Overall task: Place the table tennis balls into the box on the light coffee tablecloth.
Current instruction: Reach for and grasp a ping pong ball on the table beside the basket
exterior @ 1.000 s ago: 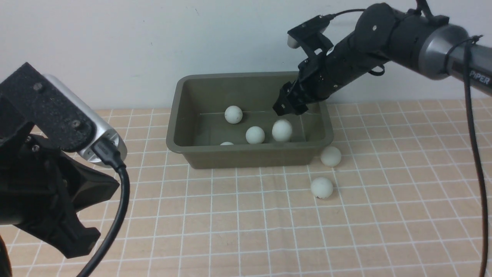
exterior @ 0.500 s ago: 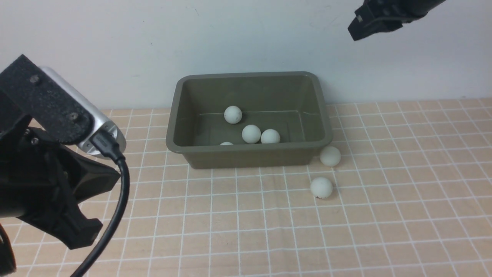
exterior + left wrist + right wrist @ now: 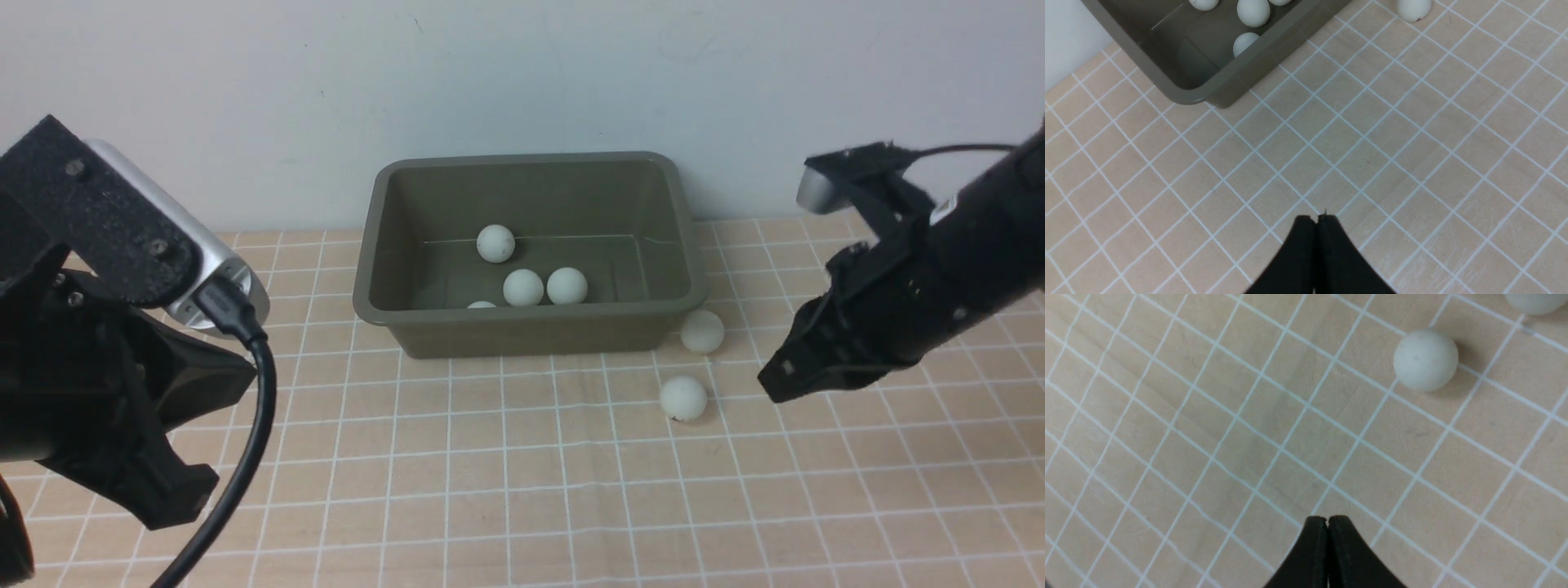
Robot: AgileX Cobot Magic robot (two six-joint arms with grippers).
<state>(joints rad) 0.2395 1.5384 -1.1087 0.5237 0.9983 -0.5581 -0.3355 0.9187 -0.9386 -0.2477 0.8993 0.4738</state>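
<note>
The olive-grey box point(image 3: 522, 331) stands on the light coffee tablecloth point(image 3: 522, 490) at the back. Three white table tennis balls point(image 3: 495, 243) point(image 3: 523, 287) point(image 3: 566, 286) lie in it; a fourth point(image 3: 482, 305) peeks over the front wall. Two balls lie on the cloth right of the box, one point(image 3: 702, 331) by its front right corner and one point(image 3: 682, 398) nearer me. My right gripper point(image 3: 780, 384) is shut and empty, well above the table, just right of the nearer ball point(image 3: 1425, 360). My left gripper point(image 3: 1317, 217) is shut and empty, at the front left.
A plain white wall rises right behind the box. In the left wrist view the box corner point(image 3: 1188, 96) shows with balls inside point(image 3: 1253, 11). A black cable point(image 3: 253, 425) hangs from the left wrist camera.
My right gripper left the box, rose to the top edge of the view, then came down right of the two balls on the cloth. The ball it dropped settled beside another in the box. Left arm barely moved.
</note>
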